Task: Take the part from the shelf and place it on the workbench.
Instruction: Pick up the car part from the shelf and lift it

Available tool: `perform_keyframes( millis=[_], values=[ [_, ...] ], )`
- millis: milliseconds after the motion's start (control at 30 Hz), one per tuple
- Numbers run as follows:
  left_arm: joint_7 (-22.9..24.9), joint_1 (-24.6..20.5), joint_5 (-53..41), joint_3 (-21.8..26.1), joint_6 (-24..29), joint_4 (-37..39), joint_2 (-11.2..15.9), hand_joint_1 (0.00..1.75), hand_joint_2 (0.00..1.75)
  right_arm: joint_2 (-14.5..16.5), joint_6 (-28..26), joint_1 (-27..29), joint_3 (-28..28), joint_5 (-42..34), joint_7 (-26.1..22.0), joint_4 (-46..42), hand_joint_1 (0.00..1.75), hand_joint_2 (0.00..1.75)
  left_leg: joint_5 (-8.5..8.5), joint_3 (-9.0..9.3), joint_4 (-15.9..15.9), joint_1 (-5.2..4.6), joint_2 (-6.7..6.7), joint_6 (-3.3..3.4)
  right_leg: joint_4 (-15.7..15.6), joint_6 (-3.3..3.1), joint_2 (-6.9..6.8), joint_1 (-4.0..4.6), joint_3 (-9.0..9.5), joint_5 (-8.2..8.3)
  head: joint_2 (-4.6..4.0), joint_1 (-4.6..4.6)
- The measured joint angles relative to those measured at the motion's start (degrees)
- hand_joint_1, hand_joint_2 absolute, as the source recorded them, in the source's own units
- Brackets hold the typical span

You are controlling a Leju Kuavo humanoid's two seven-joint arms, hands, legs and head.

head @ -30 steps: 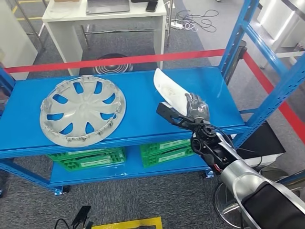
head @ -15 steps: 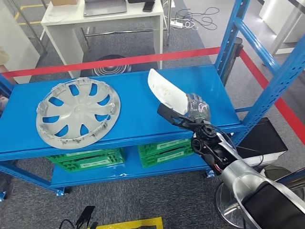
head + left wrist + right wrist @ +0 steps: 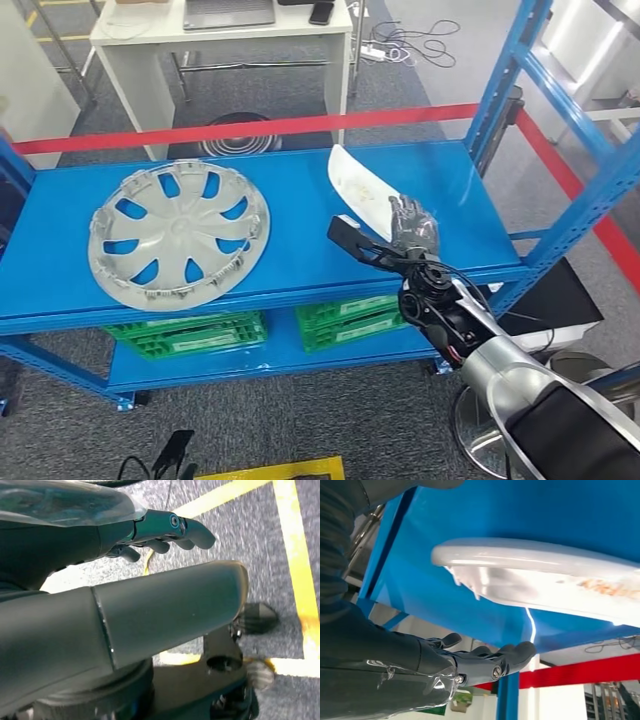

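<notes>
A white curved part [image 3: 358, 187] lies on the blue shelf [image 3: 302, 250], right of the middle. My right hand [image 3: 412, 225] is at the part's near end, fingers stretched out. From the right wrist, the white part [image 3: 546, 575] sits just beyond the straight dark fingers [image 3: 490, 662], with a gap of blue shelf between them, so nothing is gripped. A silver wheel cover [image 3: 179, 233] lies flat on the shelf's left half. My left hand [image 3: 158, 595] hangs over the grey floor, holding nothing, its fingers [image 3: 177, 527] loosely extended.
Blue uprights [image 3: 504, 75] frame the shelf's right end. Green crates [image 3: 185, 332] sit on the lower level. Red tape [image 3: 249, 128] runs behind the shelf, with a white desk [image 3: 219, 30] beyond it. A round chair base [image 3: 483, 430] stands on the floor by my right arm.
The whole picture swayed left and then back right, so the camera moved. My right hand stays at the near end of the white part, with no clear change in grip.
</notes>
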Motion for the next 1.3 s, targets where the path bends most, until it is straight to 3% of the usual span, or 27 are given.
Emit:
perform_keyframes(
  millis=[67,100,133,233,300,400,467,533,600,633,667,733,800,867,900,1133,1300],
  values=[
    [0.0,0.0,0.1,0.0,0.0,0.0,0.0,0.0,0.0,0.0,0.0,0.2,0.0,0.1,0.0,0.0,0.0,1.75,-0.08,0.03,0.0,-0.17,-0.03,0.22,7.3,0.08,-0.01,0.02,-3.4,-2.79,0.0,0.19],
    [0.0,0.0,0.1,0.0,0.0,0.0,0.0,0.0,0.0,0.0,0.1,0.2,0.0,0.1,0.0,0.0,0.0,1.75,-0.12,0.07,0.0,-0.24,-0.08,0.27,8.5,0.0,-0.01,0.04,-4.0,-2.64,0.0,0.22],
    [0.0,0.1,0.2,0.0,0.0,0.0,0.0,0.0,0.0,0.0,0.1,0.2,0.1,0.1,-0.1,0.0,0.0,1.75,-0.17,0.17,0.0,-0.29,-0.16,0.3,7.3,-0.17,-0.01,0.08,-3.54,-1.37,0.0,0.24],
    [0.0,0.1,0.4,0.0,0.0,0.0,0.0,0.0,0.0,0.0,0.6,-0.2,0.1,0.1,-0.1,-0.1,0.0,1.75,-0.39,0.53,0.1,-0.46,-0.36,0.08,-4.2,-1.18,0.02,0.47,1.56,4.6,0.0,0.41],
    [0.0,0.0,0.6,0.0,0.0,0.0,0.0,0.0,0.0,0.0,0.9,-0.5,0.1,0.1,-0.2,-0.1,0.0,1.75,-0.42,0.41,0.2,-0.57,-0.36,-0.3,-8.3,-1.63,0.06,0.83,3.24,5.7,0.0,0.44],
    [-0.1,0.1,0.9,0.0,0.1,0.0,0.0,0.0,0.0,0.0,0.9,-0.6,0.1,0.0,-0.2,-0.1,0.0,1.75,-0.57,0.24,0.3,-0.58,-0.27,-1.15,-9.2,-2.18,0.08,0.73,3.52,5.83,0.0,0.42],
    [-0.1,0.2,1.0,-0.1,0.2,0.0,0.0,0.0,0.0,0.0,0.9,-0.7,0.0,-0.4,-0.1,-0.1,0.0,1.75,-2.69,-1.24,3.6,-0.56,-0.12,-1.77,-9.8,-2.7,0.01,0.33,3.83,6.19,0.0,0.09],
    [-0.1,0.2,1.0,-0.2,0.3,0.0,0.0,0.0,0.0,0.0,0.8,-0.8,0.0,-0.8,-0.1,0.0,0.0,1.75,-6.25,-4.88,11.3,-0.35,-0.02,-2.27,-9.9,-2.93,-0.03,0.28,3.87,6.28,0.0,-0.44],
    [0.0,0.2,1.0,-0.4,0.3,0.0,0.1,0.0,0.0,0.0,0.7,-0.7,0.0,-1.0,-0.2,0.3,0.0,1.75,-7.57,-7.67,16.6,-0.17,-0.01,-2.63,-9.9,-2.96,-0.03,0.28,3.87,6.24,0.0,-0.75],
    [0.0,0.3,1.0,-0.5,0.3,0.0,0.2,0.0,0.0,0.0,0.7,-0.7,0.0,-1.1,-0.2,0.4,0.0,1.75,-6.68,-7.64,16.2,-0.07,0.01,-2.73,-9.8,-2.94,0.0,0.26,3.88,6.22,0.0,-0.87],
    [0.1,0.3,1.0,-0.7,0.3,0.0,0.2,0.0,0.0,0.0,0.6,-0.7,0.0,-1.2,-0.2,0.4,0.0,1.75,-4.91,-6.53,13.6,0.12,0.04,-2.83,-9.7,-2.91,0.05,0.15,3.9,6.13,0.0,-0.99],
    [0.1,0.2,1.2,-0.9,0.4,0.0,0.2,0.0,0.0,0.0,0.4,-0.9,0.0,-1.3,-0.2,0.4,0.0,1.75,-1.34,-2.85,5.7,0.7,0.08,-3.85,-9.1,-2.6,0.22,0.29,3.69,5.64,0.0,-1.25],
    [0.1,0.1,1.5,-1.1,0.5,0.0,0.1,0.0,0.0,0.0,0.2,-1.1,0.0,-1.1,-0.2,0.5,0.0,1.75,-0.08,-0.7,1.1,1.09,-0.12,-3.78,-8.3,-2.37,0.42,0.69,3.31,5.15,0.0,-1.1],
    [0.1,0.1,1.7,-1.1,0.5,0.0,0.0,0.0,0.0,0.0,0.2,-1.1,0.0,-1.1,-0.2,0.5,0.0,1.75,-0.21,-0.55,0.7,0.9,-0.31,-2.65,-8.2,-2.29,0.52,0.79,3.21,5.08,0.0,-0.55],
    [0.1,0.1,1.8,-1.2,0.5,0.0,0.0,0.0,0.0,0.0,0.2,-1.1,0.0,-1.1,-0.2,0.5,0.0,1.75,-0.26,-0.55,0.7,0.75,-0.33,-2.52,-8.3,-2.2,0.54,0.75,3.26,5.1,0.0,-0.34],
    [0.0,0.1,2.0,-1.3,0.6,0.0,0.2,0.0,0.0,0.0,0.5,-1.1,0.0,-1.1,-0.2,0.6,0.0,1.75,-0.33,-0.55,0.7,0.3,-0.42,-2.06,-8.9,-1.5,0.51,0.37,3.54,5.3,0.0,-0.1],
    [0.0,0.0,1.9,-1.4,0.6,0.0,0.2,0.0,0.0,-0.1,1.2,-1.1,0.0,-1.2,-0.2,0.8,0.0,1.75,-0.35,-0.51,0.7,0.1,-0.41,-2.02,-8.9,-1.36,0.51,0.32,3.53,5.28,0.0,-0.08]
  ],
)
